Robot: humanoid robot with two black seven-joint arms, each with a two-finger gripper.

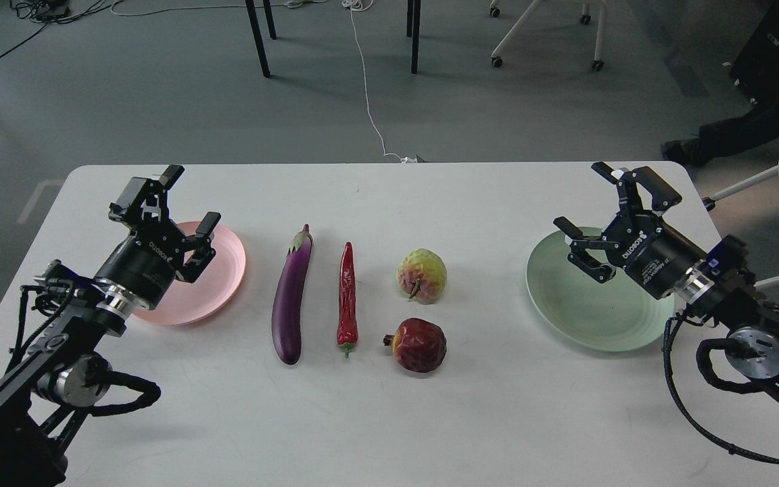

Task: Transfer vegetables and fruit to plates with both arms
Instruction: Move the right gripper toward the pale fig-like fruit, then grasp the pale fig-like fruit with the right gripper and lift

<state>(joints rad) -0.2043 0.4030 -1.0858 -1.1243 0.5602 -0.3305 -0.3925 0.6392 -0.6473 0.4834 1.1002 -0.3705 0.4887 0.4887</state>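
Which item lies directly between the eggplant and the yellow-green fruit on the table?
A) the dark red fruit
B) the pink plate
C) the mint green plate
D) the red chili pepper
D: the red chili pepper lies lengthwise on the table, with the eggplant to its left and the yellow-green fruit to its right.

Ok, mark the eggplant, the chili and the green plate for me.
eggplant [291,301], head view, middle of its purple body.
chili [347,297], head view, middle of its red body.
green plate [565,308], head view, bare inside surface left of the gripper.
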